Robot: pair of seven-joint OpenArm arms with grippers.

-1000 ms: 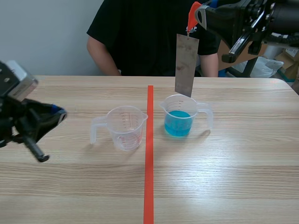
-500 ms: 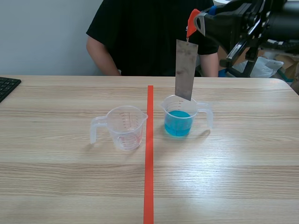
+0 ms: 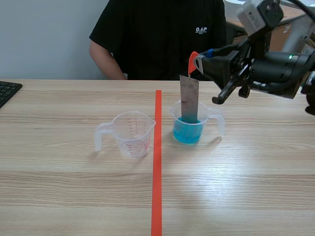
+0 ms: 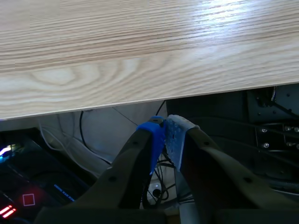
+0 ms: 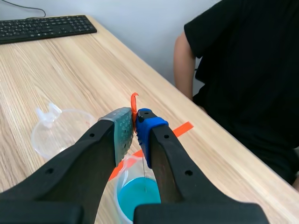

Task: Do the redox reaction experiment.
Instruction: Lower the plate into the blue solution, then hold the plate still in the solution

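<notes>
Grey metal strip (image 3: 189,96) stands dipped in the blue-liquid measuring cup (image 3: 196,133), right fingers (image 5: 147,123) clamped on its orange tab (image 3: 193,59). Left fingers (image 4: 158,136) closed, empty. Withdrawing the strip likely remains.

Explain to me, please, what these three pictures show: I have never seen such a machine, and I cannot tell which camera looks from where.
These are two black robot arms at a wooden table. The wide picture is taken from between them; a person sits across. The other two come from cameras on the wrists. On the table stand an empty measuring cup and a measuring cup with blue liquid, either side of a red tape line, which is only a mark. A keyboard lies at the table's left edge. The right gripper pinches an orange tab from which a grey metal strip hangs, its lower end down inside that cup. The left gripper is shut on nothing, below the table's edge.
</notes>
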